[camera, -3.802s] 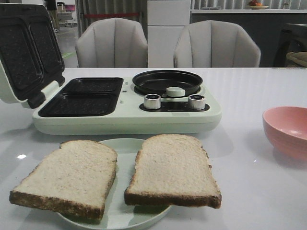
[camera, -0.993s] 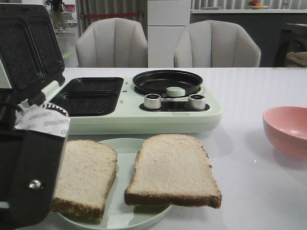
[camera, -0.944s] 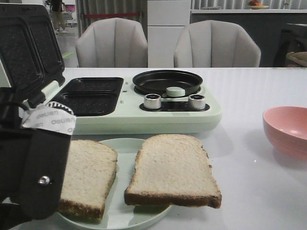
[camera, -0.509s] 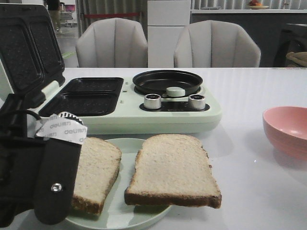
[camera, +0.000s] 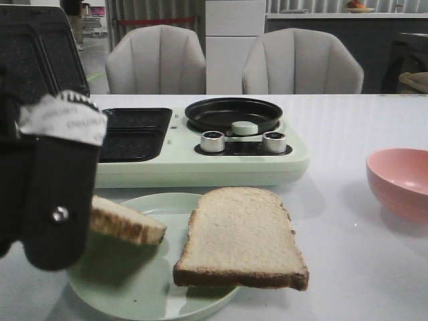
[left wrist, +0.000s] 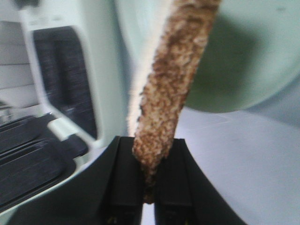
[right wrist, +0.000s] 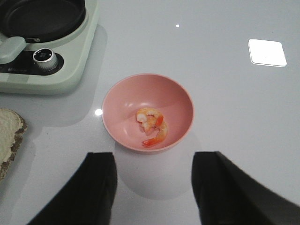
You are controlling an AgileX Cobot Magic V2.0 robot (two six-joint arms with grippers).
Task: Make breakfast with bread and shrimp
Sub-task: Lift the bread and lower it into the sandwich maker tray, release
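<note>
My left gripper (left wrist: pixel 149 187) is shut on the crust edge of the left bread slice (left wrist: pixel 173 79). In the front view that slice (camera: pixel 127 224) hangs tilted above the pale green plate (camera: pixel 134 287), half hidden behind my left arm (camera: pixel 53 194). The second bread slice (camera: pixel 241 237) lies flat on the plate's right side. The shrimp (right wrist: pixel 152 124) lies in the pink bowl (right wrist: pixel 147 112). My right gripper (right wrist: pixel 152 187) is open and empty, above the table just short of the bowl.
The pale green breakfast machine (camera: pixel 200 164) stands behind the plate, with open black sandwich trays (camera: pixel 134 134), a raised lid (camera: pixel 37 40) and a round black pan (camera: pixel 233 114). The pink bowl (camera: pixel 400 182) sits at the table's right. Two chairs stand behind.
My left arm came in over the plate, closed on the left slice and has lifted it; the slice now tilts off the plate. The right slice and bowl have not moved.
</note>
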